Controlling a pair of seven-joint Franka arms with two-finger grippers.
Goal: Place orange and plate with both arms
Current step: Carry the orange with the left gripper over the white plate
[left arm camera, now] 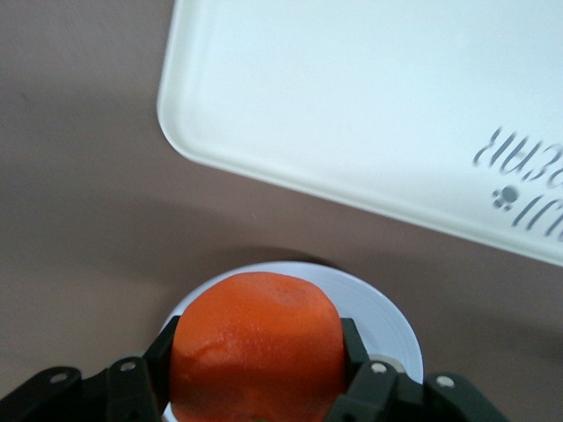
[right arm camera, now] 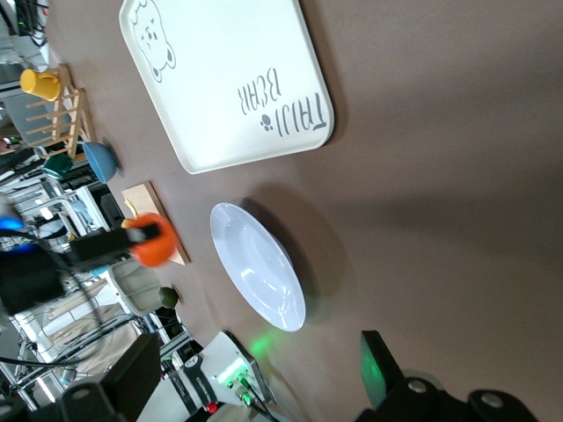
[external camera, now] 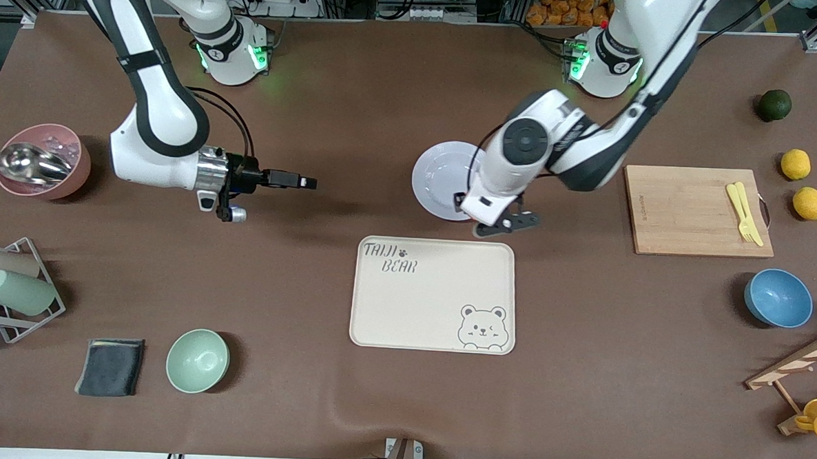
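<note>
Holding the orange (left arm camera: 255,347) is all you've got done so far: the left gripper (external camera: 502,223) has its jaws clamped on the fruit's two sides and hangs over the plate's edge, the one toward the tray (external camera: 434,295). The plate (external camera: 442,179) sits flat on the desk (external camera: 359,103), untouched, just farther from the front camera than the tray. I'd judge the grasp finished and both placements left.

The right gripper (external camera: 293,180) hovers over bare desk toward the right arm's end, well apart from the plate. Its arm is moving slowly. You can tell from the right wrist view that its jaws are apart.

View differences you should note:
- Front view hides the orange completely under the left wrist; only the left wrist view shows the jaws bearing on it, with the plate's rim right below.
- Right wrist view gives you the side-on look: the orange is clear of the plate, so it's airborne, not resting.
- The front and right wrist views show both arms together.
</note>
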